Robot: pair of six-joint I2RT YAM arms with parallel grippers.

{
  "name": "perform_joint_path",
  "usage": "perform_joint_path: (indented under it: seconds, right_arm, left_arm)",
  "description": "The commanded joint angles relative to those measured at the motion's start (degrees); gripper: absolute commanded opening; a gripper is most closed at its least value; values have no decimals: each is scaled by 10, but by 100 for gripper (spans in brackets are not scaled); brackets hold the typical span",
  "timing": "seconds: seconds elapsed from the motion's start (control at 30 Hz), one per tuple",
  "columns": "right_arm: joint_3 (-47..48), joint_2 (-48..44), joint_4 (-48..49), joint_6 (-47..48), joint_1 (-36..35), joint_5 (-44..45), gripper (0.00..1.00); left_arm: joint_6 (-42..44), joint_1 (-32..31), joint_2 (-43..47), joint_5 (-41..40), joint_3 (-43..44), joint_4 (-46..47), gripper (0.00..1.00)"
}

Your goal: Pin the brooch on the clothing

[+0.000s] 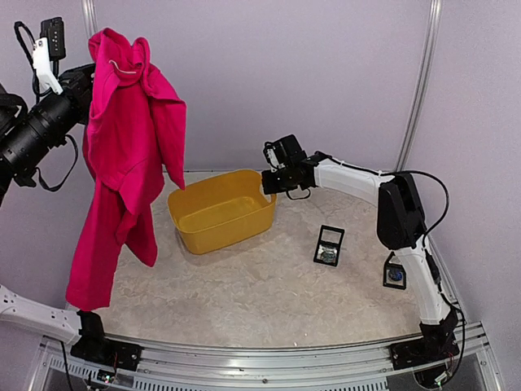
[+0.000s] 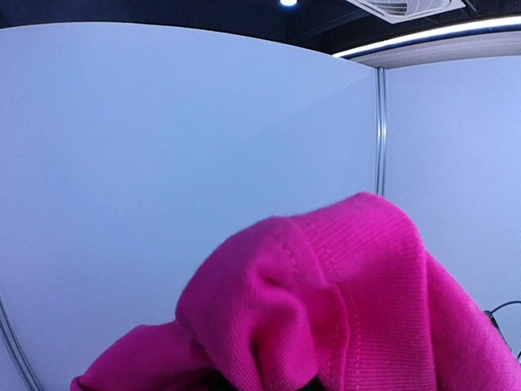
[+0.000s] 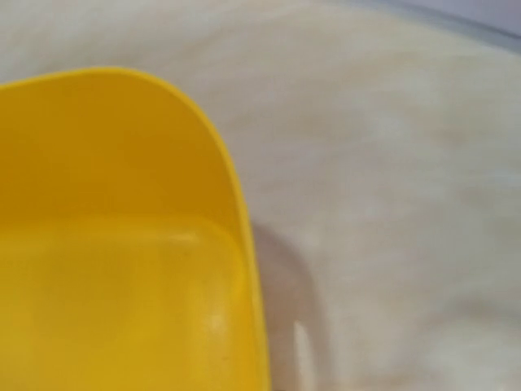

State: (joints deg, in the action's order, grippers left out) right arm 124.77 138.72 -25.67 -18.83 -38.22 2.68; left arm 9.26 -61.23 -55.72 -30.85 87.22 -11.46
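The crimson-pink T-shirt (image 1: 122,155) hangs high at the left from my raised left gripper (image 1: 88,81), which is shut on its bunched top. The hem reaches down near the table's front left. In the left wrist view the shirt's ribbed fabric (image 2: 342,301) covers my fingers. My right gripper (image 1: 270,181) is shut on the right rim of the yellow tub (image 1: 221,210), and its fingers do not show in the right wrist view. A small open black case (image 1: 329,246) with something shiny inside lies on the table to the right of the tub. I cannot tell if that is the brooch.
A second small black square piece (image 1: 396,275) lies beside the right arm near the table's right edge. The yellow tub's wall (image 3: 122,204) fills the left of the right wrist view, over the pale table (image 3: 391,204). Grey walls enclose the back and sides.
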Motion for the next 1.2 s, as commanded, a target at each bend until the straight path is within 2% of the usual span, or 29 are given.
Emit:
perform_joint_path:
  seconds: [0.0,0.13,0.17,0.23,0.3,0.5,0.53,0.6,0.63,0.67,0.7,0.77,0.83,0.9,0.93,1.07,1.17]
  right_arm:
    - [-27,-46,78,-55,60,53,0]
    - [-23,-31,116,-85,68,77,0]
    - [-22,-25,125,-98,68,72,0]
    - [-9,-6,133,-126,68,60,0]
    - [15,13,133,-147,68,52,0]
    - [35,38,143,-185,58,29,0]
    - [34,40,145,-184,55,28,0]
    - [32,41,145,-179,49,23,0]
    - [32,40,143,-178,48,16,2]
    - [32,38,143,-177,47,9,9]
    - [30,32,142,-173,47,3,16]
    - [28,17,140,-155,47,-2,31]
    - [24,-9,138,-117,47,-8,44]
    - [19,-35,126,-87,47,-15,51]
    - [15,-49,116,-71,46,-16,54]
    - [-56,-132,91,7,37,-24,59]
    - [-147,-204,94,37,26,-64,62]
  left_arm:
    - [2,-5,28,-1,-13,18,0]
    - [-11,-4,18,-21,-75,-32,0]
    - [-23,-4,8,0,-95,-48,0]
    - [-34,-4,-37,130,-129,-77,0]
    - [-47,-5,-77,215,-156,-92,0]
    - [-75,38,-145,296,-223,-95,0]
    - [-75,50,-152,311,-233,-91,13]
    - [-62,66,-168,343,-248,-86,61]
    - [-48,68,-178,353,-247,-92,76]
    - [-34,68,-185,357,-237,-101,88]
    - [-21,69,-198,362,-222,-110,96]
    - [-10,89,-208,382,-187,-109,99]
    - [-9,140,-213,427,-152,-94,99]
    - [-2,190,-228,468,-125,-96,99]
    - [7,207,-249,469,-107,-104,99]
    - [70,243,-349,365,-51,-147,97]
    - [192,228,-417,341,-47,-188,92]
